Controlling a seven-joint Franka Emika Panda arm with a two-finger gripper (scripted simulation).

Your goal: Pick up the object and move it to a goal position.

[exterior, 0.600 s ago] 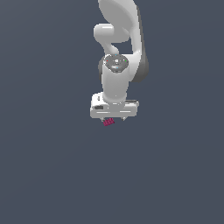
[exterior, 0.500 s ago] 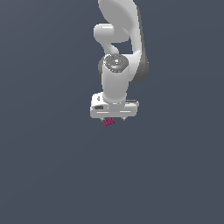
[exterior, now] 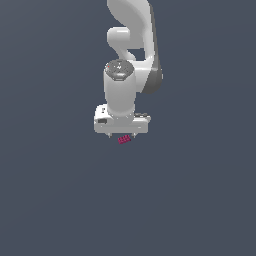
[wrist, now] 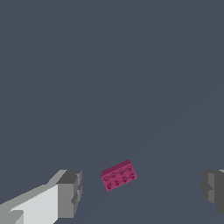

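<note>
Magenta block (wrist: 119, 175) lies on the bench, between the fingers of the claw (wrist: 142, 189), which stand wide apart, touching nothing. The claw has shifted left since 0.6 s ago; the grasp is not yet made.

The magenta block (wrist: 119, 175) lies between the spread fingers (wrist: 70, 193), touching neither.

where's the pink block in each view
Exterior view: the pink block shows just below the white tool, near the picture's middle, fully visible, clear of the tool body.
Wrist view: the block lies tilted on the grey floor, in the gap between the two grey fingers, touching neither.
Shared landmark: the tool itself, its open fingers on either side of the block.
</note>
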